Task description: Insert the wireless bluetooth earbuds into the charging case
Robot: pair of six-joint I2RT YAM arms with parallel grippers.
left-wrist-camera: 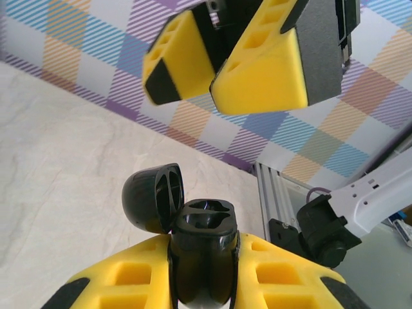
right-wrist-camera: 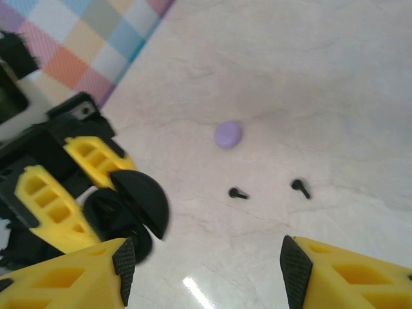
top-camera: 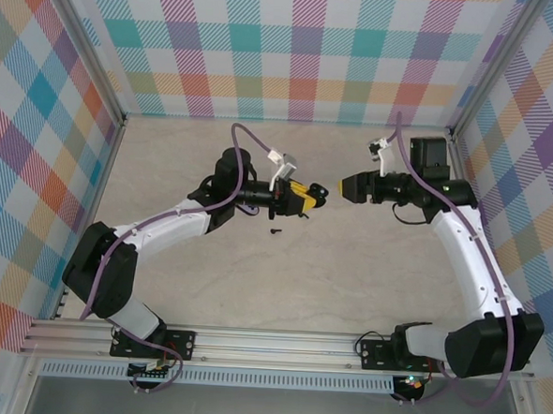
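Black earbuds (right-wrist-camera: pixel 238 192) loose on table (right-wrist-camera: pixel 322 77); left claw (left-wrist-camera: pixel 203 270) clamps open black case (left-wrist-camera: pixel 205 225); right claw (right-wrist-camera: pixel 206 264) agape.

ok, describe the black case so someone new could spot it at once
Follow the left arm out over the middle of the table: its yellow left gripper is clamped on the black case. Unlike the small lilac oval lying on the table, this one is held off the surface, its lid hinged open.
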